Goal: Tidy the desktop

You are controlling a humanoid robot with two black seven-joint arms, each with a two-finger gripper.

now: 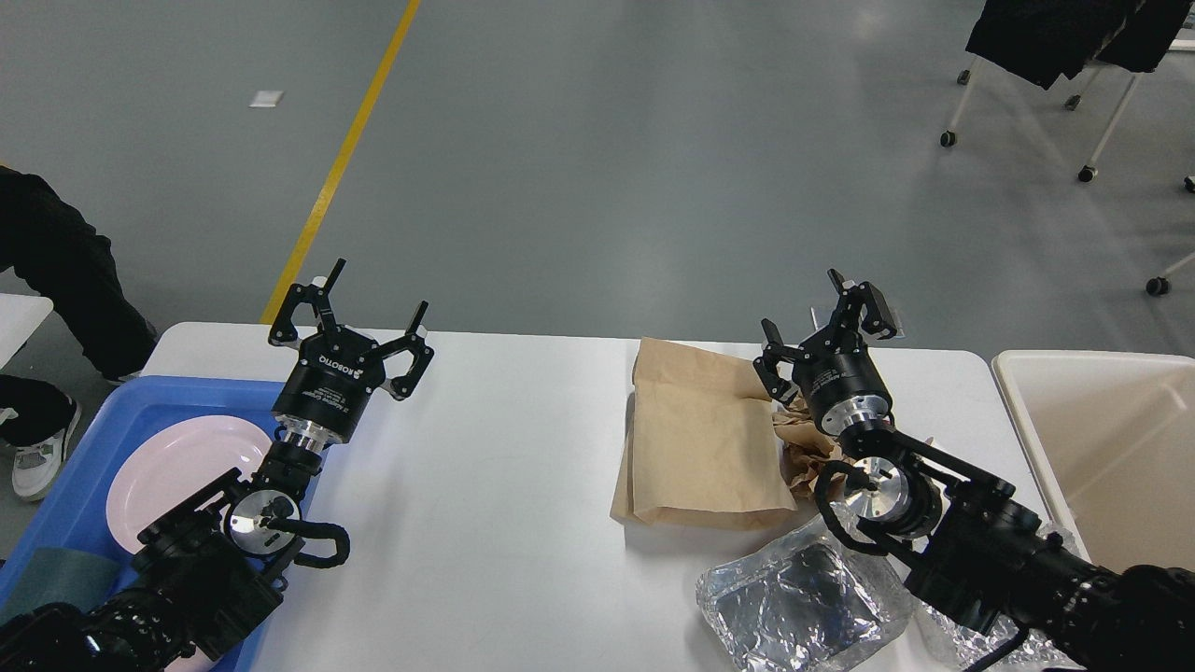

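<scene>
Crumpled foil wrapping point(803, 602) lay nearest the lens, at the near right edge of the desktop point(495, 485), the broad white table that filled the lower half of the view and carried everything still to be cleared. To the table's right stood a cream bin point(1102, 448), apparently empty and the likely home for rubbish; over its left end sat a blue tray point(93, 448) holding a pale pink plate point(173, 471). On the table itself, right of centre, a flat brown paper bag point(700, 439) rested with a wad of crumpled brown paper point(803, 448) touching its right side, the foil just nearer the camera than both. The left gripper point(373, 313) hung over the table's left end beside the tray, its fingers spread wide and holding nothing. The right gripper point(822, 313) hovered above the far right corner of the bag, fingers parted and likewise empty. Judged from this layout, the step in hand was to collect the litter, and the right arm was best placed for it. A sound approach would be to come down on the crumpled wad or a raised fold of the bag rather than its flat face, where two fingers find little purchase, to close firmly on the thin paper, and to lift clear of the table before swinging over the bin, so that the foil was not dragged along.
</scene>
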